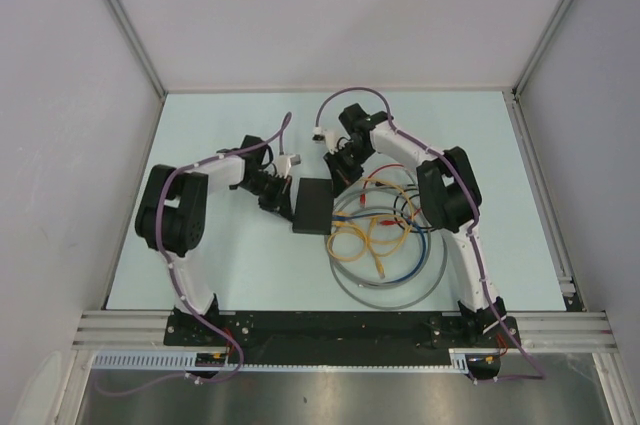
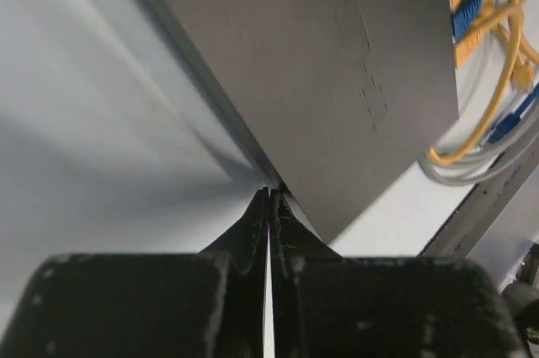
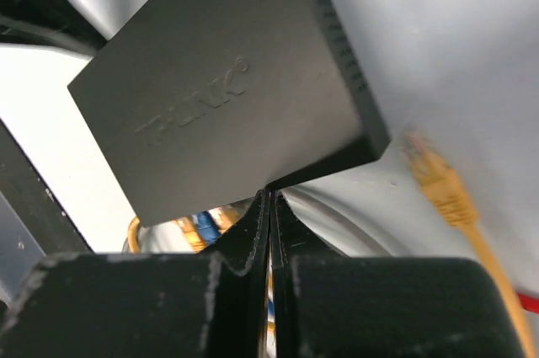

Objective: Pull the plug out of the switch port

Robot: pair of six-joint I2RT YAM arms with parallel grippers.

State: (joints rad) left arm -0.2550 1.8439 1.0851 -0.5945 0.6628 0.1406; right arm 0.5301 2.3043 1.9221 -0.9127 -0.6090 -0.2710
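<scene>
The switch [image 1: 312, 205] is a flat black box lying between my two arms. My left gripper [image 1: 272, 197] is shut on nothing, its tips [image 2: 269, 194] at the left edge of the switch [image 2: 320, 63]. My right gripper [image 1: 342, 173] is also shut and empty, its tips [image 3: 269, 195] at the right edge of the switch [image 3: 227, 97]. Yellow and blue plugs [image 2: 465, 0] sit along the switch's right edge; I cannot tell which one is seated in a port. The same plugs [image 3: 187, 227] peek out under the switch in the right wrist view.
A coil of yellow, blue and grey cables [image 1: 385, 235] lies right of the switch. One loose yellow plug [image 3: 434, 177] lies on the table beside the switch's corner. White walls enclose the pale table [image 1: 240, 265] on three sides.
</scene>
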